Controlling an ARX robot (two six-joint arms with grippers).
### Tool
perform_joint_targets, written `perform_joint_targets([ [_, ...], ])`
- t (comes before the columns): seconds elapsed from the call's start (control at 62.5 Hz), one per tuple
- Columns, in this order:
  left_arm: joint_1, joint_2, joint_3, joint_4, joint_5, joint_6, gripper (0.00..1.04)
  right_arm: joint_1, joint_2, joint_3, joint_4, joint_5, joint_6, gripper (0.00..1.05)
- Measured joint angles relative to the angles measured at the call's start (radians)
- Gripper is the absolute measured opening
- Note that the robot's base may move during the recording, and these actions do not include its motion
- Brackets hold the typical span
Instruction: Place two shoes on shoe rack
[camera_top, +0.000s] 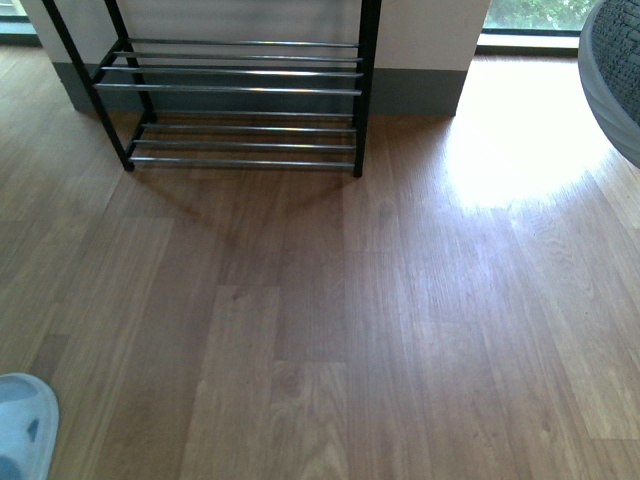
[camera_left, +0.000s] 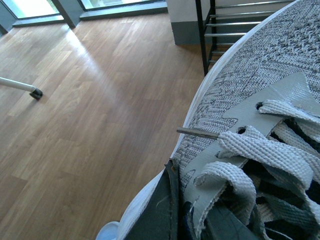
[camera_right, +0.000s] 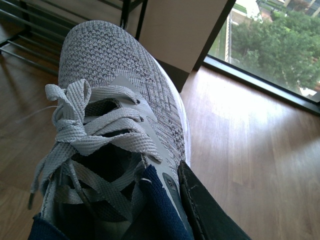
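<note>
Left wrist view: left end effector (camera_left: 192, 220) clamped on collar of grey knit sneaker (camera_left: 250, 75), toe toward rack. Right end effector (camera_right: 172, 205) likewise grips second sneaker (camera_right: 110, 60). Shoe rack (camera_top: 240, 90) across wooden floor (camera_top: 350, 330), well apart. Risk: collar-only hold, toe sags, catches thin bars; sole slips between bars.

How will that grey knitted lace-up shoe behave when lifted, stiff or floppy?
The grey knit shoe probably flexes: its upper is soft woven fabric, though the white sole edge should keep its shape. Mostly thin knit, it is probably light. The loose laces will likely dangle and could snag on bars of the shoe rack.
</note>
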Motion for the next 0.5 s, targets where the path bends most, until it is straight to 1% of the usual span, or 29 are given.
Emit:
perform_joint_targets([
  [0.496, 0.0, 0.001, 0.0, 0.0, 0.007, 0.0, 0.01, 0.0, 0.0, 0.0, 0.0, 0.004, 0.0, 0.01],
])
